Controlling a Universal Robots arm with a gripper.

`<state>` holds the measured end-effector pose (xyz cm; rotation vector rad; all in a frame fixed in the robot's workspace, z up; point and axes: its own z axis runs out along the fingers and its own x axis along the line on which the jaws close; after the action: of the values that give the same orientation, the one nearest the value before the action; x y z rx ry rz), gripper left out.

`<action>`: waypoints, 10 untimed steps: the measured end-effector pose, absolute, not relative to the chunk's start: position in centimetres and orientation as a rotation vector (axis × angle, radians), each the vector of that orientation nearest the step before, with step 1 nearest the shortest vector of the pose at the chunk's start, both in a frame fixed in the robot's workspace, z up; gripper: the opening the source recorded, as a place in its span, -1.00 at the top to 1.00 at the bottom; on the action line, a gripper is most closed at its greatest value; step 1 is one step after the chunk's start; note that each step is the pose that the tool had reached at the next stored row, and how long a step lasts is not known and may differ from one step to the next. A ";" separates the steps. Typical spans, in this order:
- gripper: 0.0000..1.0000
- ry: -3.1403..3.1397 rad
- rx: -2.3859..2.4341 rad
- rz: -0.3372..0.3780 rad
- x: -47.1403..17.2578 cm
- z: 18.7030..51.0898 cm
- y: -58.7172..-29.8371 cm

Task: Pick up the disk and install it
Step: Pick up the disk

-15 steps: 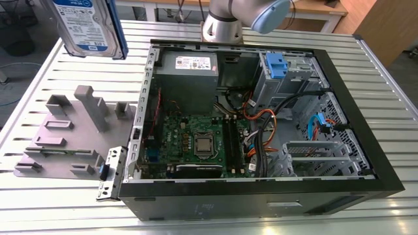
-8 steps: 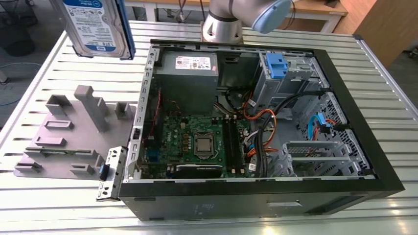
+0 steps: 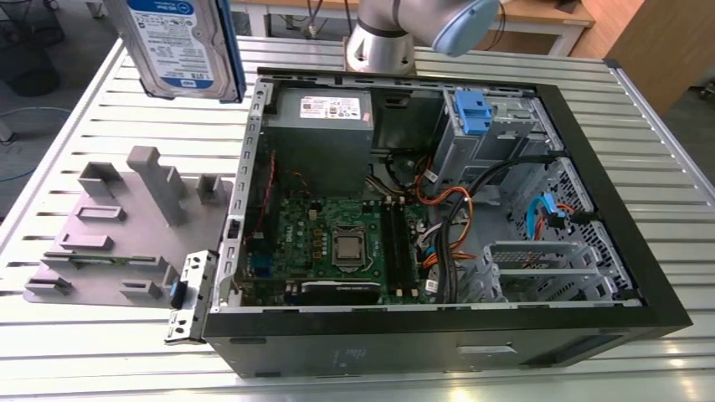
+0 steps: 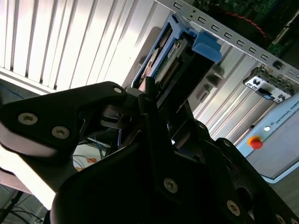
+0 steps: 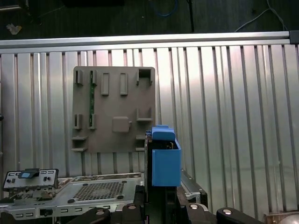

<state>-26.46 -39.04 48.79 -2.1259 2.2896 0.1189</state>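
Note:
The disk (image 3: 179,46), silver with a blue-and-white label and a blue carrier frame, hangs high over the slatted table at the exterior view's left, beside the open computer case (image 3: 625,251). In the second wrist view my gripper (image 4: 152,95) is shut on the disk (image 4: 170,63), with its black fingers (image 4: 140,100) clamped on its near end. In the first wrist view the disk (image 5: 164,163) shows edge-on, rising out of the gripper (image 5: 161,203). Inside the case, an upright grey bay with a blue tab (image 3: 474,113) stands at the far right.
A grey fixture plate (image 3: 112,239) with upright posts lies on the table left of the case; the first wrist view has it to the upper left of the disk (image 5: 114,109). The case holds a power supply (image 3: 324,117), a motherboard (image 3: 335,243) and cables. The arm's base (image 3: 386,46) stands behind it.

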 end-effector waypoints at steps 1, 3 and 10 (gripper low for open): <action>0.30 2.290 -2.126 0.119 -26.3 48.8 -39.0; 0.30 2.290 -2.126 0.119 -25.8 48.8 -39.0; 0.30 2.290 -2.126 0.119 -24.5 48.8 -39.0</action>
<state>-24.49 -39.04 48.78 -2.1258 2.2896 0.1189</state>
